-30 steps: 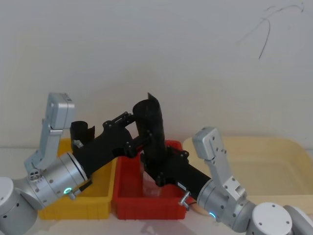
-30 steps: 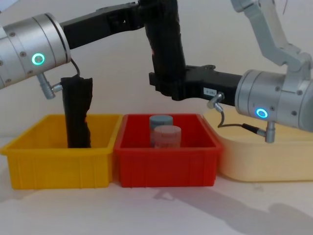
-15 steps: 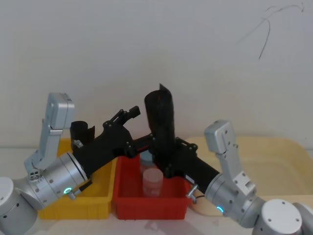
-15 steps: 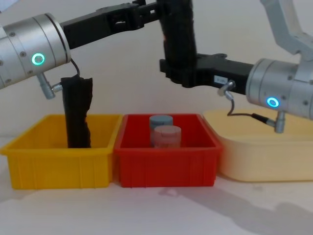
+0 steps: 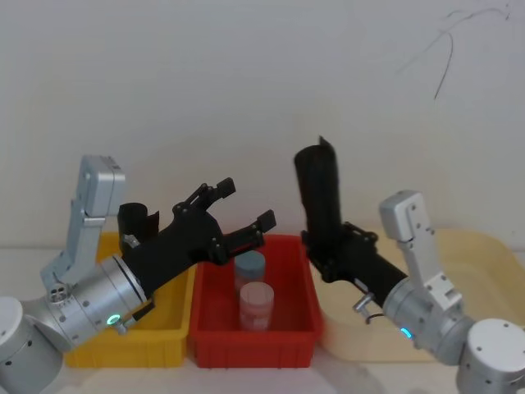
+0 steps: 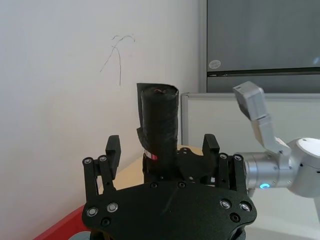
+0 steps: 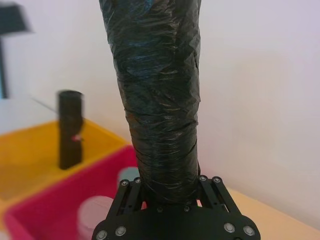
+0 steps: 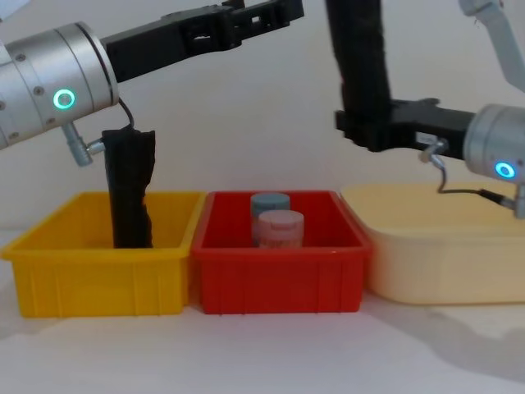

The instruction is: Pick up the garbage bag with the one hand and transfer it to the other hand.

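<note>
One wrinkled, tightly rolled black plastic garbage bag (image 5: 318,193) stands upright in the air over where the red plastic bin (image 8: 279,283) meets the cream tray (image 8: 443,263), clamped near its base by the right hand (image 5: 326,246), while the left hand (image 5: 246,203) hangs spread and empty, so the transfer looks complete.

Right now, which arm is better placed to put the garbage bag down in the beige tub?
Right. The right tool is shut on the garbage bag, held near the edge of the beige tub. The left tool is open and empty above the red bin, apart from the bag.
</note>
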